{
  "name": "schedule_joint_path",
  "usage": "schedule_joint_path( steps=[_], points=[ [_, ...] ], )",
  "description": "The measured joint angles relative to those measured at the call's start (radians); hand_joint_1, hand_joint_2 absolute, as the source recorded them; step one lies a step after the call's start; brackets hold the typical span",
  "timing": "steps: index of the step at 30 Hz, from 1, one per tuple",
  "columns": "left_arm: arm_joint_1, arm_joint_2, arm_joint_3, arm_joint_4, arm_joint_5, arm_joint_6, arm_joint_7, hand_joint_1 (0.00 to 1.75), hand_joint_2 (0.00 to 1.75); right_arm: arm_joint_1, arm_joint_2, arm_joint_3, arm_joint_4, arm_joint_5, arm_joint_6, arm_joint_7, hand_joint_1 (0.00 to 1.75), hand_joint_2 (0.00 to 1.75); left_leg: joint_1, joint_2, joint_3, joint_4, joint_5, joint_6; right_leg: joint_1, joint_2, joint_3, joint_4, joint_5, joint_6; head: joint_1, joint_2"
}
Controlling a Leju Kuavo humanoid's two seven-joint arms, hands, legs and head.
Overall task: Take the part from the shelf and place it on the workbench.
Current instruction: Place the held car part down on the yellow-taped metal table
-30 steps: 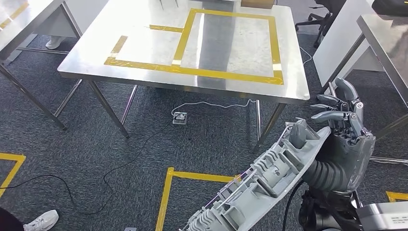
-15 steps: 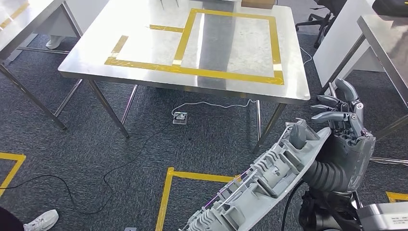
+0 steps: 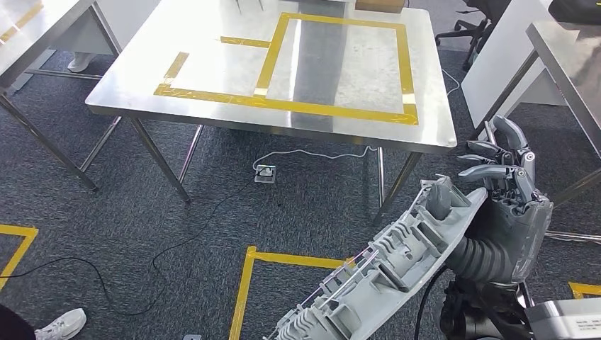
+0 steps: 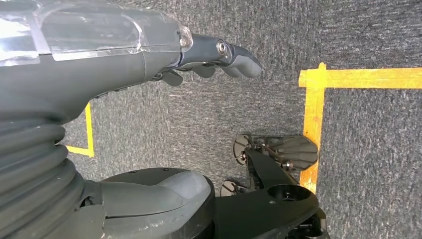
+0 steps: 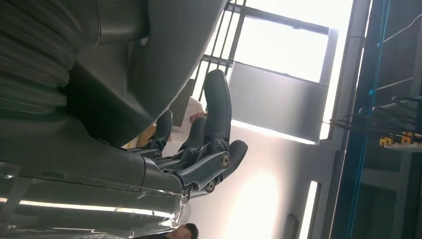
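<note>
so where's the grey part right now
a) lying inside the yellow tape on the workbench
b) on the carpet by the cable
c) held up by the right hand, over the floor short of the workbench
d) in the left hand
c: the head view shows the grey part against the right hand, above the carpet and nearer than the workbench, whose taped area is bare.

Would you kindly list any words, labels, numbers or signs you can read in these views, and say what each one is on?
No text can be read.
A white label at the bottom right corner of the head view carries small dark print, too blurred to read.
The grey part in the right hand and the workbench show no lettering.
</note>
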Motion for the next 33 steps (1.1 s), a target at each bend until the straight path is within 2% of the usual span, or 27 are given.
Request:
schedule_joint_path(
  steps=[18,22,23,25,27,28,29,30,31,33],
  points=[
    [0.000,0.000,0.000,0.000,0.000,-0.002,-0.003,0.00,1.75,0.000,0.000,0.000,0.000,0.000,-0.002,-0.006,1.75,1.75,0.000,-0.001,0.000,0.000,0.000,0.000,0.000,0.000,0.000,0.000,0.000,0.000,0.000,0.000],
    [0.001,0.001,0.000,0.000,0.000,-0.001,-0.003,0.00,1.75,-0.001,0.000,0.000,0.000,-0.001,-0.002,-0.008,1.75,1.75,-0.005,-0.006,-0.002,0.000,-0.005,0.011,-0.002,-0.011,0.009,-0.009,0.003,0.013,-0.008,0.000],
    [0.001,0.001,0.000,0.000,0.000,-0.001,-0.003,0.00,1.75,-0.001,0.000,0.000,0.000,-0.002,-0.002,-0.009,1.75,1.75,-0.002,-0.010,0.004,-0.008,-0.002,0.014,-0.002,-0.005,0.011,-0.008,-0.001,0.016,-0.012,0.000],
    [0.000,0.000,0.000,0.000,-0.001,-0.001,-0.003,0.00,1.75,-0.001,0.000,-0.001,-0.001,-0.002,-0.003,-0.012,1.75,1.75,0.006,-0.018,0.018,-0.025,0.004,0.021,-0.005,0.044,-0.004,0.038,-0.032,0.019,-0.011,0.000],
    [-0.003,0.000,0.000,0.000,-0.001,-0.001,-0.004,0.00,1.75,0.002,0.000,-0.002,-0.002,-0.005,-0.003,-0.014,1.75,1.75,0.011,-0.029,0.025,-0.031,0.006,0.024,-0.009,0.102,-0.071,0.167,-0.091,0.020,0.000,0.000],
    [-0.003,-0.001,0.000,0.000,-0.001,-0.001,-0.004,0.00,1.75,0.005,0.000,-0.002,-0.001,-0.006,-0.003,-0.014,1.75,1.75,0.010,-0.037,0.026,-0.031,0.005,0.024,-0.009,0.114,-0.111,0.235,-0.113,0.021,0.005,0.000],
    [-0.004,-0.001,0.000,0.000,-0.001,-0.001,-0.004,0.00,1.75,0.008,0.000,-0.002,-0.001,-0.007,-0.003,-0.015,1.75,1.75,0.010,-0.044,0.028,-0.031,0.003,0.024,-0.010,0.119,-0.146,0.286,-0.122,0.021,0.010,0.000],
    [-0.003,-0.001,0.000,0.000,-0.001,-0.001,-0.005,0.00,1.75,0.010,0.000,-0.002,0.000,-0.007,-0.003,-0.015,1.75,1.75,0.010,-0.052,0.032,-0.031,0.001,0.022,-0.010,0.120,-0.161,0.294,-0.104,0.021,0.012,0.000],
    [-0.002,-0.002,0.000,0.000,-0.002,-0.001,-0.005,0.00,1.75,0.010,0.000,-0.002,0.000,-0.007,-0.003,-0.015,1.75,1.75,0.011,-0.059,0.037,-0.030,-0.002,0.019,-0.011,0.120,-0.160,0.265,-0.066,0.020,0.016,0.000],
    [-0.002,-0.003,0.000,0.000,-0.002,-0.001,-0.005,0.00,1.75,0.011,0.000,-0.002,0.000,-0.007,-0.003,-0.015,1.75,1.75,0.013,-0.069,0.050,-0.029,-0.011,0.009,-0.012,0.122,-0.116,0.130,0.030,0.016,0.021,0.000]
  ],
)
